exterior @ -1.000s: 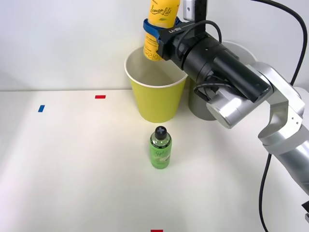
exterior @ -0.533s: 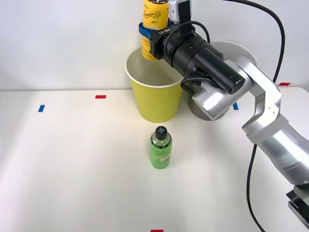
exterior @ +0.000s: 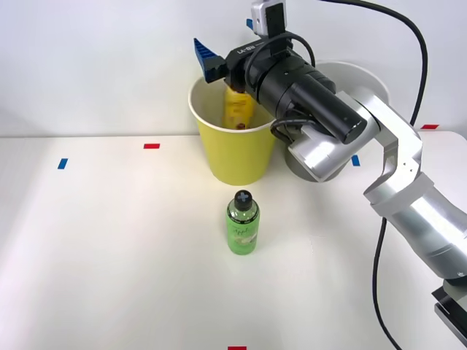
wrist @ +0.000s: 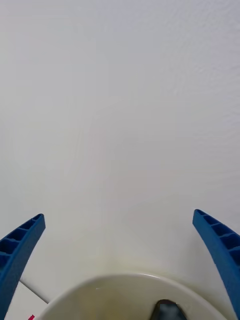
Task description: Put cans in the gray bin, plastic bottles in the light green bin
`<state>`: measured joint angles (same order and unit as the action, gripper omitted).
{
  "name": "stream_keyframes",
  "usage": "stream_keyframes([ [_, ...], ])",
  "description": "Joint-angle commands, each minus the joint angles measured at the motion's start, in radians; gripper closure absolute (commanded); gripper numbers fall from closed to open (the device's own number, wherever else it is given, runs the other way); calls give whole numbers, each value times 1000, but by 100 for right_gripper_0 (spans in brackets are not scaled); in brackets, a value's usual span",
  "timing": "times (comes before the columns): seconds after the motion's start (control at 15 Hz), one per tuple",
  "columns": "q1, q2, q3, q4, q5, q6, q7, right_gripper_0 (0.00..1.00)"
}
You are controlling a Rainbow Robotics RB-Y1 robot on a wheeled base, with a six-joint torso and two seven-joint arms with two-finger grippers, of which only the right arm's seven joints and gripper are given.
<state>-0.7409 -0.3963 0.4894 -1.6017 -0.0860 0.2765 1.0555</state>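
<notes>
1. While the right claw (exterior: 226,58) hovers spread wide and empty above the light green bin (exterior: 237,149) in the upper middle of the front frame, the yellow-orange bottle (exterior: 238,108) sits inside that bin, leaning against its far wall.
2. Below the bin, near the centre of the frame, the green bottle (exterior: 242,222) stands upright on the white counter (exterior: 109,255), well apart from the claw.
3. Right of the green bin and largely hidden behind the arm, the gray bin (exterior: 350,73) shows its white rim.
4. Judging by its look, the green bottle is small, light and fairly stiff plastic with a smooth, possibly slippery label; a grip across the body just under the dark cap seems safest, since a knock could topple it.
5. Writing on the green label is too small to read; a short white marking on the claw's black housing is also illegible.
6. From the wrist camera, the two blue fingers (wrist: 20,250) stand far apart over the bin's pale rim.
</notes>
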Motion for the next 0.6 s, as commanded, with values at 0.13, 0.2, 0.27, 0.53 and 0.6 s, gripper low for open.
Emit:
stream_keyframes([
  [0.13, 29, -24, -2, -4, 0, -72, 0, 0],
  [0.2, 57, -38, -5, -6, 2, -137, 5, 0],
  [0.27, 97, -50, -14, -11, 2, -220, 0, 0],
  [0.53, 250, -96, -60, -130, 14, -313, 6, 0],
  [0.6, 301, -113, -74, -179, 15, -319, 5, 0],
])
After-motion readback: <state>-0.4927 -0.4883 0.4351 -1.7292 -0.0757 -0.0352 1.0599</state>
